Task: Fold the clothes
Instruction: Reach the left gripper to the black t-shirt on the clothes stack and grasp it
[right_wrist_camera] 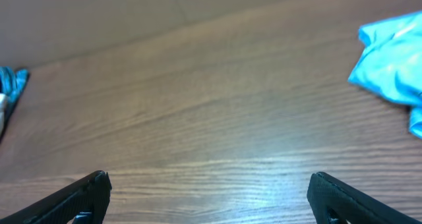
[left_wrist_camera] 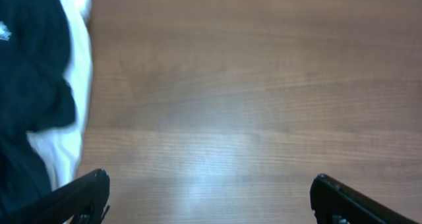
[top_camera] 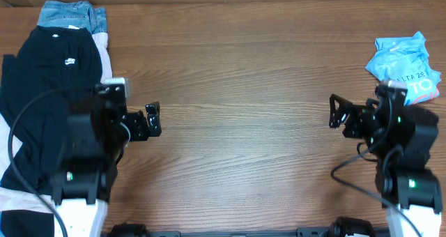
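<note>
The clothes lie in two places. A black T-shirt (top_camera: pixel 49 77) with a small white logo is spread at the far left, over a pale garment (top_camera: pixel 104 56), with blue denim (top_camera: pixel 70 15) behind it. A crumpled light-blue printed tee (top_camera: pixel 408 66) sits at the far right. My left gripper (top_camera: pixel 152 118) hovers over bare wood just right of the black shirt, open and holding nothing. In the left wrist view the left gripper (left_wrist_camera: pixel 210 191) has the black shirt (left_wrist_camera: pixel 30 72) to its left. My right gripper (top_camera: pixel 336 113) is open over bare wood, left of and nearer than the tee; in its own view the right gripper (right_wrist_camera: pixel 210 188) holds nothing and the tee (right_wrist_camera: pixel 392 66) lies far right.
The wooden table (top_camera: pixel 244 90) stretches between the two arms. A black cable (top_camera: pixel 17 125) loops over the black shirt beside the left arm. Another cable (top_camera: pixel 348 171) hangs by the right arm's base.
</note>
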